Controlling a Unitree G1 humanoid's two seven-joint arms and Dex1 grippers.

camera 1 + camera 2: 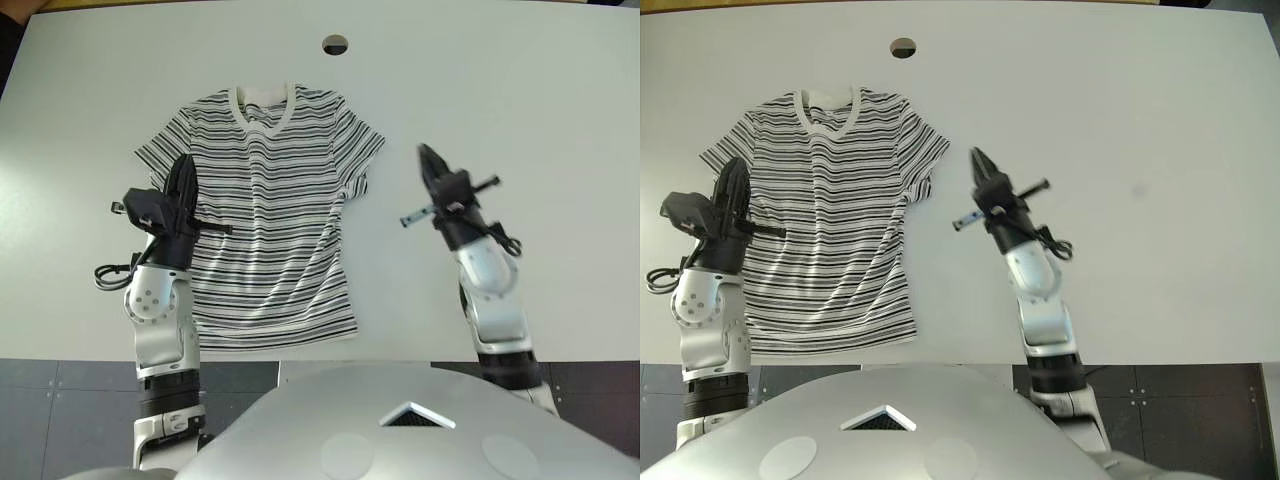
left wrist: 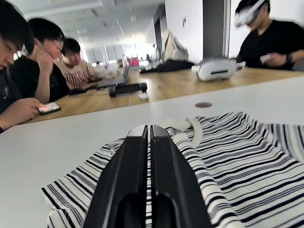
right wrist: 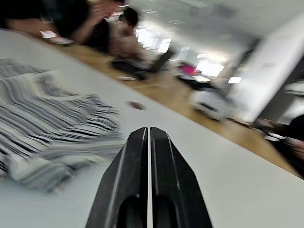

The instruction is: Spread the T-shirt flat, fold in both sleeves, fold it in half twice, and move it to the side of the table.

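A black-and-white striped T-shirt (image 1: 265,215) lies spread face up on the white table (image 1: 520,110), collar toward the far edge, both sleeves out. My left gripper (image 1: 182,168) hovers shut over the shirt's left side, just below the left sleeve (image 1: 162,145); the same gripper (image 2: 148,130) points over the striped cloth. My right gripper (image 1: 426,155) is shut and empty over bare table, a little to the right of the right sleeve (image 1: 362,150). In the right wrist view that gripper (image 3: 148,133) has the sleeve (image 3: 52,156) off to one side.
A small round hole (image 1: 335,44) sits in the table beyond the collar. Bare white tabletop stretches to the right of the shirt (image 1: 1140,150). The table's near edge runs just below the shirt's hem (image 1: 275,335). People sit at wooden desks beyond the far edge.
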